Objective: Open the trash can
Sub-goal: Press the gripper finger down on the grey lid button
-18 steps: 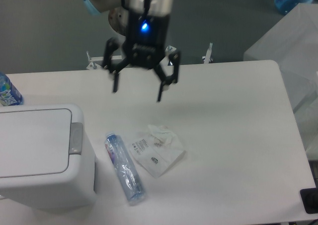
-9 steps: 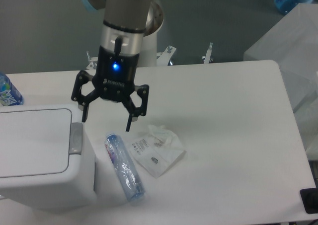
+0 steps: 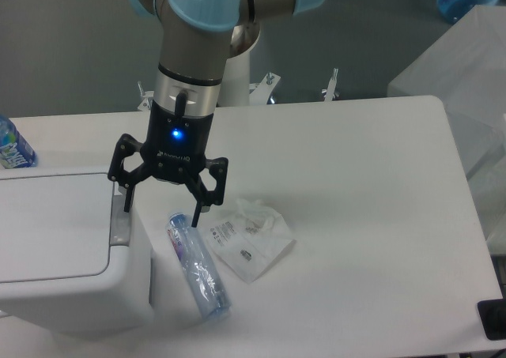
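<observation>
The trash can [image 3: 63, 251] is a large boxy white bin at the front left of the table, with its flat lid down. Its grey latch tab [image 3: 120, 224] sits on the right rim. My gripper [image 3: 160, 209] is open and empty. It hangs just right of the bin's right rim, with its left fingertip above the latch tab and its right fingertip above the top end of a lying bottle. I cannot tell whether the left fingertip touches the tab.
A flattened clear plastic bottle [image 3: 198, 267] lies right of the bin. A crumpled white paper wrapper [image 3: 247, 238] lies beside it. A blue-labelled bottle [image 3: 11, 147] stands at the far left edge, behind the bin. White plastic sheeting [image 3: 466, 65] is at the right.
My gripper has moved from above the table's back middle down and to the left, to the bin's right rim. It stayed open. The bin, bottle and wrapper have not moved.
</observation>
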Motion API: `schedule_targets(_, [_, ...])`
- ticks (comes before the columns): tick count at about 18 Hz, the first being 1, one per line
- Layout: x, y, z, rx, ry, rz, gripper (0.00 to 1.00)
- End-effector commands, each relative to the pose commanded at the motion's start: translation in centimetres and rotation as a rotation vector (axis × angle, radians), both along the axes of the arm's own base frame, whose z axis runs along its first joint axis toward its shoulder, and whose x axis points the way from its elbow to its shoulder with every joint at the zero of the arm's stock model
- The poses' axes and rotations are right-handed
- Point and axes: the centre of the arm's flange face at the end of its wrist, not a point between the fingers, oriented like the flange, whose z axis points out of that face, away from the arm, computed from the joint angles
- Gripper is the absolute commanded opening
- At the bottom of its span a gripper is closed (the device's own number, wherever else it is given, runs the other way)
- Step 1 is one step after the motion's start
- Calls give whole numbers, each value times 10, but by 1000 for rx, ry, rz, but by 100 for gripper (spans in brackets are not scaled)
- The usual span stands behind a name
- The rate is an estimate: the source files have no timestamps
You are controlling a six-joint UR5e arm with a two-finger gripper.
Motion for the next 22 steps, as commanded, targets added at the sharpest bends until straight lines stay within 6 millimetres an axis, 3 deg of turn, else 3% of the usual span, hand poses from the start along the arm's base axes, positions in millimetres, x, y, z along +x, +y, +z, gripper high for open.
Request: schedule_targets(22, [5, 9, -14, -18, -14, -15, 100])
